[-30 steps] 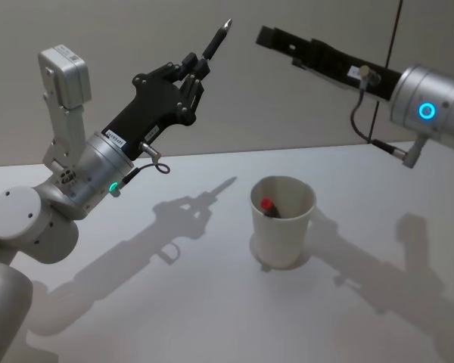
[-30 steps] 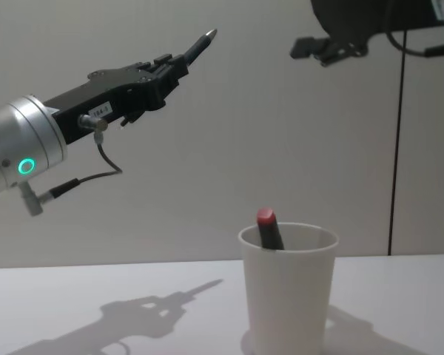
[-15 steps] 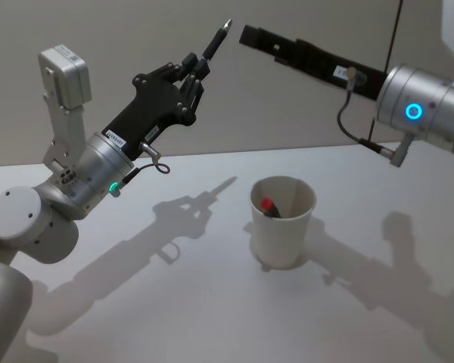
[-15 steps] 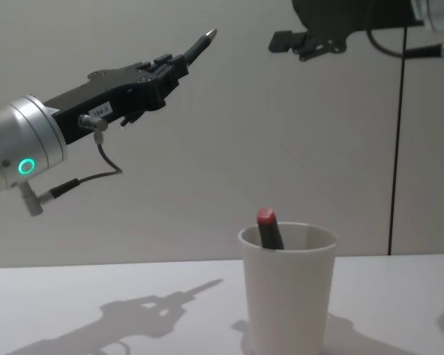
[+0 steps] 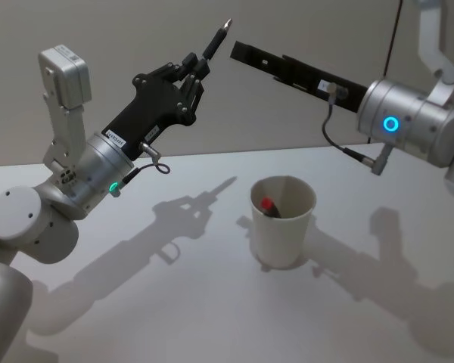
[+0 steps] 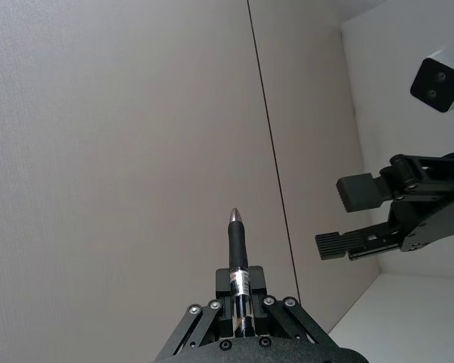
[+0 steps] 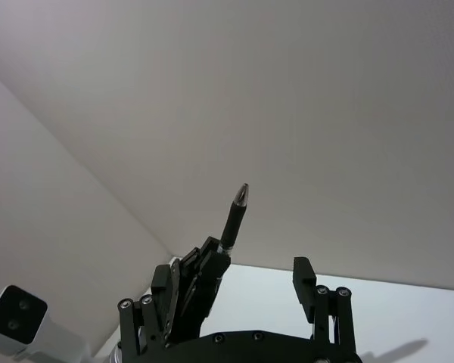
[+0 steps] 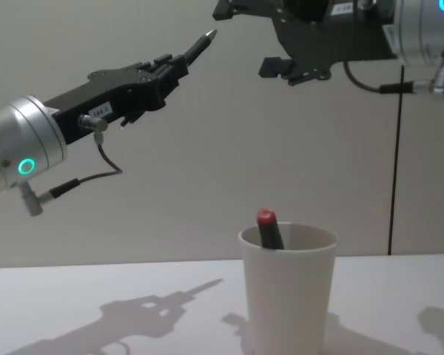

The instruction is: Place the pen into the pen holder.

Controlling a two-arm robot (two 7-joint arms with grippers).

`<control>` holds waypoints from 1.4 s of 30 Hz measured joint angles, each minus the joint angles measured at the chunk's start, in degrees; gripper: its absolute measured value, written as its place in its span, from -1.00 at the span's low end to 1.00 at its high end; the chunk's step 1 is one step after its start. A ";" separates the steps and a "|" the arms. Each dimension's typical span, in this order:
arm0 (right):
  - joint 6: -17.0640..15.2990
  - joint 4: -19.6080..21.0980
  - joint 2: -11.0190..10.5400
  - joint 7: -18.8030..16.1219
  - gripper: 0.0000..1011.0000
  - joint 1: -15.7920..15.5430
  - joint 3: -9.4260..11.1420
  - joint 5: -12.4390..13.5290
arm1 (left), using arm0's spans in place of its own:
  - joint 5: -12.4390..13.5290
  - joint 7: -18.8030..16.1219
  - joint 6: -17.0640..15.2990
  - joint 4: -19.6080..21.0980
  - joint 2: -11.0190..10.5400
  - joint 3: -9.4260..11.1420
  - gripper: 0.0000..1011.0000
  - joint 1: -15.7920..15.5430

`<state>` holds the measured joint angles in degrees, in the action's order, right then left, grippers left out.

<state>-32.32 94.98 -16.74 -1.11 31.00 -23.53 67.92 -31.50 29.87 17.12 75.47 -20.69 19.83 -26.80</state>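
Note:
My left gripper [image 5: 194, 70] is raised high at the left and is shut on a dark pen [image 5: 216, 40] whose metal tip points up and to the right. In the left wrist view the pen [image 6: 238, 253] stands out of the closed jaws. My right gripper [image 8: 246, 38] is open and hangs just right of the pen's tip [image 8: 209, 34], apart from it; it also appears as the open right gripper [image 6: 346, 218] in the left wrist view. The pen holder [image 5: 282, 227], a white paper cup, stands on the table below with a red-capped pen [image 5: 267, 204] inside.
The white table [image 5: 174, 318] carries the shadows of both arms. A plain wall with a dark vertical seam [image 8: 397, 163] stands behind. The left arm's body [image 5: 30, 219] fills the lower left of the head view.
The right arm has swung to the left, bringing its open gripper close to the pen's tip. The left arm and the pen have stayed still.

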 joint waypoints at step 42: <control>8.32 -11.68 8.23 -0.83 0.98 5.66 -4.42 -1.05 | 0.00 0.00 0.00 0.00 0.00 0.00 -0.72 0.00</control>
<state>-24.00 83.31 -8.51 -1.94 36.67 -27.95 66.87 -31.49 29.87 17.12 75.47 -20.69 19.83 -26.80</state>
